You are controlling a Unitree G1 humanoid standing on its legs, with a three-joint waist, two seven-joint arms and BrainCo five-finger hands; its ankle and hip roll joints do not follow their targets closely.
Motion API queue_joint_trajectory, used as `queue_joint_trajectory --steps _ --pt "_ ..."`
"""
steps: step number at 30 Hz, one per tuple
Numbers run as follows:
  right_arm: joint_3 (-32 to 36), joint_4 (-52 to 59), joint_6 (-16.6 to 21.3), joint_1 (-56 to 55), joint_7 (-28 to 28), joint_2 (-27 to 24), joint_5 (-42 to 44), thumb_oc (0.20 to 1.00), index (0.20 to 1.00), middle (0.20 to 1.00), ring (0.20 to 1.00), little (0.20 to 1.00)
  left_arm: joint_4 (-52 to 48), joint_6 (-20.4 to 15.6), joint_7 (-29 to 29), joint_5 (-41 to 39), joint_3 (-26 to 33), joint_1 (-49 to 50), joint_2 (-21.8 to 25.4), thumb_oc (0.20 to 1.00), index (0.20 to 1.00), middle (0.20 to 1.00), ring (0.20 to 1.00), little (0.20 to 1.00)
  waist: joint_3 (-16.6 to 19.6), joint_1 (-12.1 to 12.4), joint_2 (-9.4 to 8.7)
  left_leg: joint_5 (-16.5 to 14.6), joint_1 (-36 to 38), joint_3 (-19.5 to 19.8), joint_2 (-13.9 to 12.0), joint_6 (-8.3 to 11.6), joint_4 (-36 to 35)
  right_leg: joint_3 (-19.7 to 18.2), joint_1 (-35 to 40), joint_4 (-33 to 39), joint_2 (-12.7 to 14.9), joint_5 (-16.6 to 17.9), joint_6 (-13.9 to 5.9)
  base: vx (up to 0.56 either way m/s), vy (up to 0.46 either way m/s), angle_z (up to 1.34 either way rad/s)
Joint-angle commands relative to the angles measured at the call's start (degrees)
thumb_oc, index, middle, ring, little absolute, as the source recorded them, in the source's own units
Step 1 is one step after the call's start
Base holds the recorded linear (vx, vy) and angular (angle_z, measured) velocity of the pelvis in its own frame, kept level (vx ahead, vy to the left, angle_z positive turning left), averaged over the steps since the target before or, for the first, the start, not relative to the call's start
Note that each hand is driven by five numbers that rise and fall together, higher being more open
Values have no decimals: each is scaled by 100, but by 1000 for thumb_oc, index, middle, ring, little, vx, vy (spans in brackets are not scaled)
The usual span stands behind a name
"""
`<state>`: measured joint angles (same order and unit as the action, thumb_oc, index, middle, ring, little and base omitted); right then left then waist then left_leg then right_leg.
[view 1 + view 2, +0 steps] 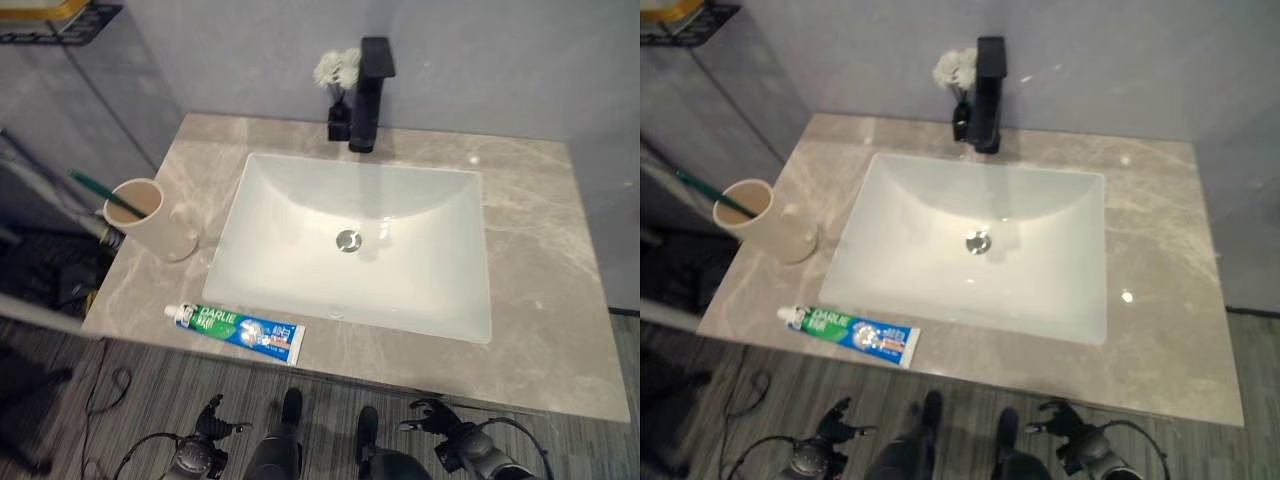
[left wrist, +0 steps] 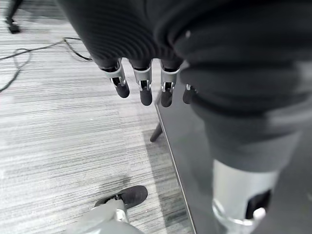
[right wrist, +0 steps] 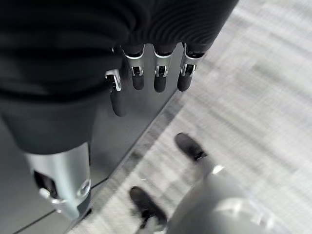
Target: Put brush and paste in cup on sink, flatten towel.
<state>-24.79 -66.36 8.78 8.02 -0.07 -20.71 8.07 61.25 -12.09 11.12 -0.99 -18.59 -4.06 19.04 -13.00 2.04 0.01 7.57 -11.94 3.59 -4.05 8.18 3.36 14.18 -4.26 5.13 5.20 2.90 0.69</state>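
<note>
Standing on the far-left part of the grey marble counter, the beige cup already holds the green toothbrush, whose handle slants out over the cup's left rim. The toothpaste tube lies flat on the counter's near-left edge, well apart from the cup, its white cap pointing left and its blue end pointing right, just in front of the near-left corner of the white basin. The basin is sunk into the middle of the counter with a chrome drain at its centre. Behind it, on the far edge, rises a black faucet, and just to its left sits a small dark vase with white flowers.

Both hands hang low below the counter's near edge, over the striped grey floor. The left hand shows at the lower left; in its wrist view its fingers point loosely downward, relaxed and holding nothing. The right hand shows at the lower right; its fingers likewise hang slack and empty, the thumb set a little apart.
</note>
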Motion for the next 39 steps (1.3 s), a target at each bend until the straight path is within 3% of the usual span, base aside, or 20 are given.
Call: queue_joint_trajectory --steps 1,4,8,9,10,11,13,14,15,17,18,20,24,29,33,39 --pt "450 50 311 298 -265 -292 241 1000 1000 1000 1000 1000 -764 -311 211 385 29 48 578 1000 1000 1000 1000 1000 321 26 34 -401 590 88 -256 -211 -13 -301 -194 -1015 380 -268 -619 -68 108 48" --pt "708 0 319 89 -254 -311 418 1000 1000 1000 1000 1000 -1448 -393 167 744 -14 218 1012 1000 1000 1000 1000 1000 398 -18 204 -437 821 -6 -309 -225 -391 -259 -155 -1115 453 -278 -713 -27 182 38" --pt "1091 -160 341 51 -255 -345 589 1000 1000 1000 1000 1000 -2634 -677 123 1241 27 588 1814 1000 1000 1000 1000 1000 387 1 276 -697 900 -9 -4 -382 -330 -398 -67 -1106 745 -41 -905 -20 256 12" --pt "1087 -159 341 47 -255 -334 589 1000 1000 1000 1000 1000 -2670 -662 108 1235 44 615 1836 1000 1000 1000 1000 1000 386 6 261 -705 901 -19 3 -387 -317 -408 -64 -1102 751 -38 -910 -46 291 -7" --pt "1191 -144 362 -10 -208 -353 595 1000 1000 1000 1000 1000 -3313 -876 115 1376 183 834 2343 1000 1000 1000 1000 1000 373 26 284 -802 915 -89 144 -469 -306 -475 -90 -1032 909 118 -1018 -29 192 -5" --pt "1184 -143 362 -13 -208 -342 593 1000 1000 1000 1000 1000 -3345 -866 102 1372 207 866 2361 1000 1000 1000 1000 1000 377 32 267 -807 916 -105 151 -475 -300 -492 -92 -1025 914 126 -1024 -48 277 -10" --pt "1131 -141 397 2 -227 -332 419 1000 1000 1000 1000 1000 -3773 -1049 212 1456 372 1009 2695 1000 1000 1000 1000 1000 357 56 250 -835 907 -221 298 -546 -337 -598 -211 -900 1060 467 -1145 -63 215 -31" --pt "1121 -125 404 36 -258 -343 357 1000 1000 1000 1000 1000 -3956 -1133 326 1442 538 1078 2824 1000 1000 1000 1000 1000 336 72 226 -829 896 -290 371 -574 -377 -654 -299 -757 1156 779 -1228 -181 279 -45" --pt "1139 -116 398 107 -322 -335 352 1000 1000 1000 1000 1000 -4434 -1236 556 1459 945 1172 3249 1000 1000 1000 1000 1000 285 128 239 -838 796 -487 438 -584 -373 -670 -500 -418 1342 1331 -1393 -211 223 -58" --pt "1113 -114 383 146 -327 -286 368 1000 1000 1000 1000 1000 -4620 -1226 616 1406 1187 1288 3356 1000 1000 1000 1000 1000 273 174 261 -824 716 -571 394 -595 -297 -716 -578 -450 1312 1311 -1367 -200 137 -62" --pt "1052 -118 369 157 -298 -219 326 1000 1000 1000 1000 1000 -5134 -1341 649 1150 1618 1434 3581 1000 1000 1000 1000 1000 240 382 344 -752 572 -734 288 -613 -181 -522 -338 -940 1115 650 -1222 -216 111 -47" --pt "979 -178 352 51 -273 -199 199 1000 1000 1000 1000 1000 -5391 -1357 618 914 2038 1696 3639 1000 1000 1000 1000 1000 368 622 233 -736 510 -845 315 -639 -168 -250 107 -1069 990 255 -1143 -190 66 -48" --pt "1011 -173 308 -34 -268 -212 146 1000 1000 1000 1000 1000 -5857 -1531 507 622 2463 1840 3730 1000 1000 1000 1000 1000 480 635 190 -626 449 -864 274 -579 -309 -178 98 -756 982 292 -1158 -53 -45 -26" --pt "969 -60 305 -320 -179 -174 60 1000 1000 1000 1000 1000 -6667 -1580 174 401 2775 2057 4086 1000 1000 1000 1000 1000 510 455 148 -577 612 -949 141 -523 -430 -225 111 -591 823 182 -1122 9 -91 -3" --pt "1061 -1 313 -645 -153 -126 119 1000 1000 1000 1000 1000 -6759 -1592 -9 355 2542 1837 4185 1000 1000 1000 1000 1000 568 218 204 -470 748 -998 36 -436 -625 -247 147 -447 722 141 -1095 13 -76 -7" --pt "1049 -22 307 -764 -168 -115 60 1000 1000 1000 1000 1000 -6840 -1634 -126 281 2214 1572 4200 1000 1000 1000 1000 1000 606 74 283 -384 832 -1075 -56 -368 -774 -310 139 -339 629 150 -1080 6 -47 -6"
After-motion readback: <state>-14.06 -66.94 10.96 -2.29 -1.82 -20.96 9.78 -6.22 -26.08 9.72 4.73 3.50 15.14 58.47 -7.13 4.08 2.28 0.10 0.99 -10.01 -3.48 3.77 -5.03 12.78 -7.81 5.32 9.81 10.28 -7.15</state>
